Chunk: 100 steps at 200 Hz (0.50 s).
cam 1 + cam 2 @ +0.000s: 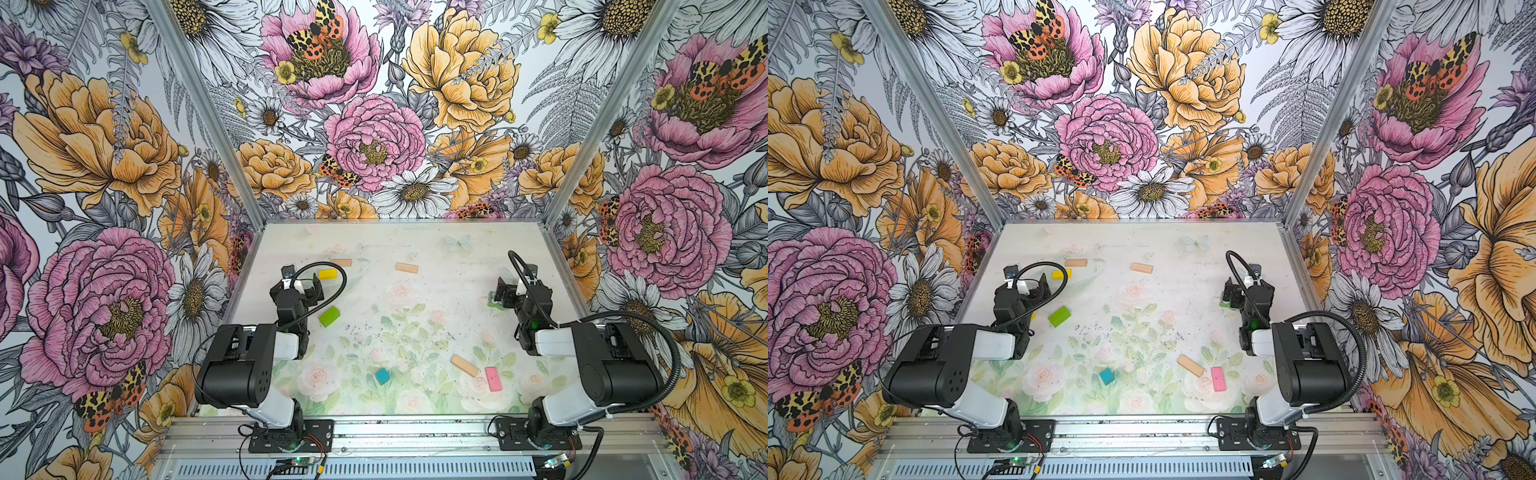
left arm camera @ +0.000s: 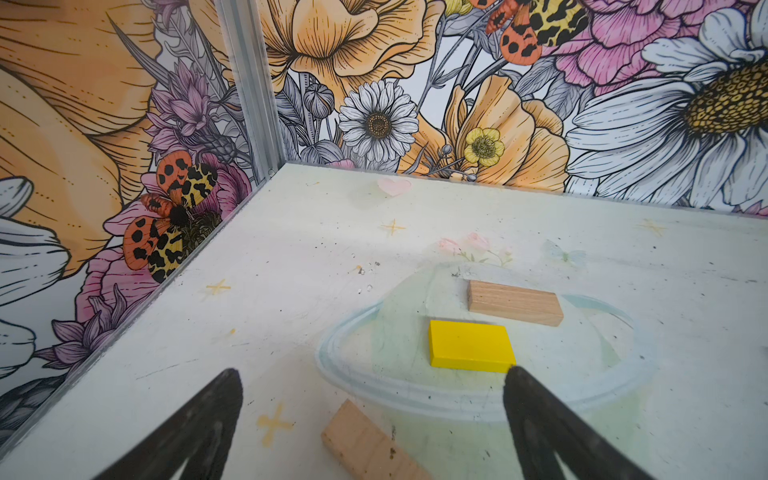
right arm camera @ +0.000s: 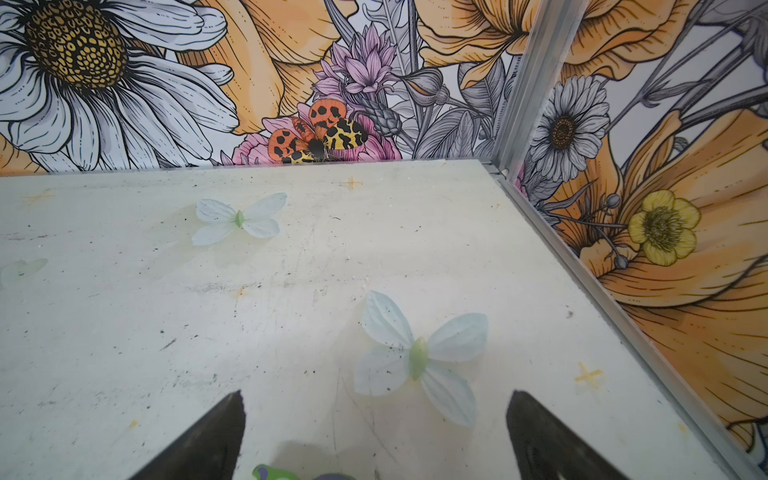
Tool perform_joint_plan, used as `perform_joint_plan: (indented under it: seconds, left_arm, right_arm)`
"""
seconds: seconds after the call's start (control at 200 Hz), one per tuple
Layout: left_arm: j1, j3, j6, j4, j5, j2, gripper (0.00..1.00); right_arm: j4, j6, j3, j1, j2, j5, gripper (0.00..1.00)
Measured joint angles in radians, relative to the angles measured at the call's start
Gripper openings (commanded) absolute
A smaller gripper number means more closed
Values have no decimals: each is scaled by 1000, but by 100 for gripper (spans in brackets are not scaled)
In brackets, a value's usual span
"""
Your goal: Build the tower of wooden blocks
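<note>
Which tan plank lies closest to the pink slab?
The angled tan plank just left of the pink slab, front right; the other planks lie farther back.

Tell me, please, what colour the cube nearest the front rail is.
Teal. The cube shows best in a top view.

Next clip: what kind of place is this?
Probably a lab robot cell: an aluminium-framed enclosure with floral-printed walls, two arms bolted to a front rail, loose wood blocks on a printed tabletop.

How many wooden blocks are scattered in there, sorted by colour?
Tan planks: 4 (one shows only in the left wrist view)
Yellow blocks: 2
Lime green block: 1
Teal cube: 1
Pink slab: 1
Total: 9 visible
</note>
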Motion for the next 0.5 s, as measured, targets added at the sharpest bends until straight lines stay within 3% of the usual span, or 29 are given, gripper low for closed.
perform_joint_plan:
  seconds: [0.33, 0.42, 0.5]
  left_arm:
    - [1, 14, 0, -64, 12, -26, 95]
    - [-2, 56, -13, -211, -2, -120, 94]
    - [-18, 112, -44, -325, -46, -218, 95]
  right_arm:
    - [-3, 0, 0, 5, -1, 11, 100]
    - [-94, -1, 23, 43, -40, 100, 100]
    - [-306, 28, 133, 87, -96, 225, 100]
